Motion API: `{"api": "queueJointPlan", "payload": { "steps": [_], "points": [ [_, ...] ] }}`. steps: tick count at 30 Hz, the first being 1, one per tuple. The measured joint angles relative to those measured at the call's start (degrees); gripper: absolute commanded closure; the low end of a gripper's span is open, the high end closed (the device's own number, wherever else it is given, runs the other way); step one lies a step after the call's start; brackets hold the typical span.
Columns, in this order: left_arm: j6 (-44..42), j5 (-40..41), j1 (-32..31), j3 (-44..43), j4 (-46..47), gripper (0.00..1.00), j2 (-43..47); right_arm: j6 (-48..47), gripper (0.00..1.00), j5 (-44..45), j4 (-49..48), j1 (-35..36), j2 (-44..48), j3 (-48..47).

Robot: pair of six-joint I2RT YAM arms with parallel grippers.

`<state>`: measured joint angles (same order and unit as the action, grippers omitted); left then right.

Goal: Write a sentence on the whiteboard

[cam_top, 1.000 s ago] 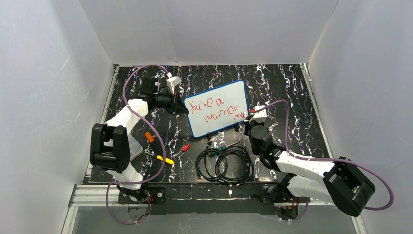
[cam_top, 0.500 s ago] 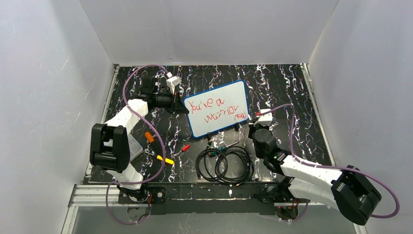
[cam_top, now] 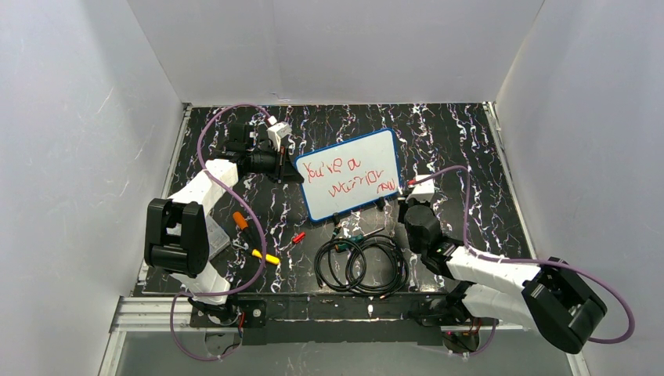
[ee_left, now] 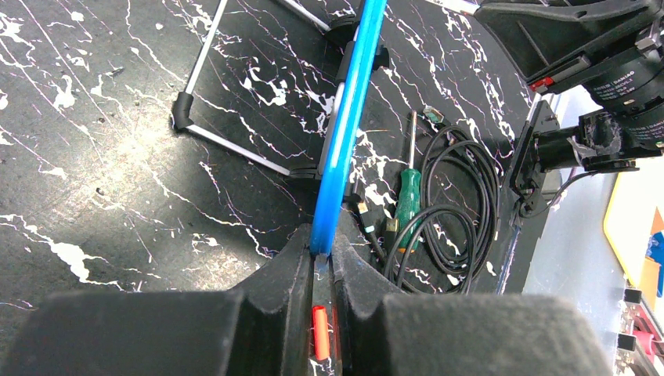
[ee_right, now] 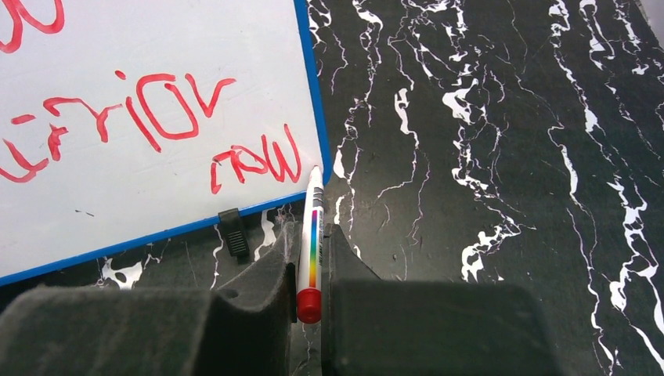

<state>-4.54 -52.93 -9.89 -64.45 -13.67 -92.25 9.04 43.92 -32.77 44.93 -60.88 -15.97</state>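
The whiteboard (cam_top: 350, 174), white with a thin blue frame, stands tilted on a wire stand at the middle of the table. The sentence (cam_top: 342, 177) is on it in red, in three lines. My left gripper (cam_top: 294, 171) is shut on the whiteboard's left edge, which shows edge-on as a blue strip (ee_left: 348, 117) between my fingers (ee_left: 322, 258). My right gripper (cam_top: 410, 190) is shut on a white marker (ee_right: 312, 227) with a rainbow stripe and a red end. The marker's tip is just off the board's lower right corner (ee_right: 312, 168), beside the red writing (ee_right: 156, 110).
A coiled black cable (cam_top: 362, 262) and a green screwdriver (cam_top: 356, 237) lie in front of the board. An orange marker (cam_top: 240, 221), a yellow-tipped piece (cam_top: 266, 257) and a red cap (cam_top: 298, 237) lie at the near left. A black clip (ee_right: 233, 233) sits on the board's lower edge.
My right gripper with the marker has drawn a little back from the board's right edge, toward the near right. The left arm and the whiteboard have not moved.
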Motion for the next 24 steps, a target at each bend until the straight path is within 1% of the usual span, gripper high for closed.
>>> {"api": "queueJointPlan", "payload": {
  "steps": [9,14,15,16,18,20,21,22,24],
  "points": [
    [0.0,-0.1,0.0,0.0,0.0,1.00,0.0,-0.2,0.99,-0.8,-2.1,-0.7,-1.8,0.0],
    [0.0,-0.1,0.0,0.0,-0.1,1.00,0.0,-0.2,0.99,-0.9,-1.6,-0.7,-1.3,0.0],
    [0.0,0.0,0.0,0.0,-0.1,0.98,0.0,-0.1,0.99,-0.9,-0.7,-0.7,-0.6,0.0],
    [0.0,0.0,0.0,0.0,-0.1,0.95,0.0,0.0,0.99,-0.8,0.5,-0.7,0.6,0.0],
    [0.0,0.2,0.0,0.0,-0.1,0.83,0.0,0.3,0.99,-0.4,3.5,-0.7,4.0,0.0],
    [0.0,0.3,0.0,0.0,-0.1,0.74,0.0,0.8,0.99,0.2,7.0,-0.7,7.8,-0.3],
    [0.1,0.5,0.0,0.0,-0.2,0.72,0.0,1.1,0.99,0.5,9.4,-0.7,10.0,-0.8],
    [0.0,0.7,0.0,0.0,-0.3,0.64,0.0,1.3,0.99,0.7,10.9,-0.7,11.6,-1.1],
    [0.1,1.3,0.0,0.0,-0.5,0.56,0.0,1.7,0.99,0.7,14.8,-0.7,15.3,-1.8]
  ]
}}
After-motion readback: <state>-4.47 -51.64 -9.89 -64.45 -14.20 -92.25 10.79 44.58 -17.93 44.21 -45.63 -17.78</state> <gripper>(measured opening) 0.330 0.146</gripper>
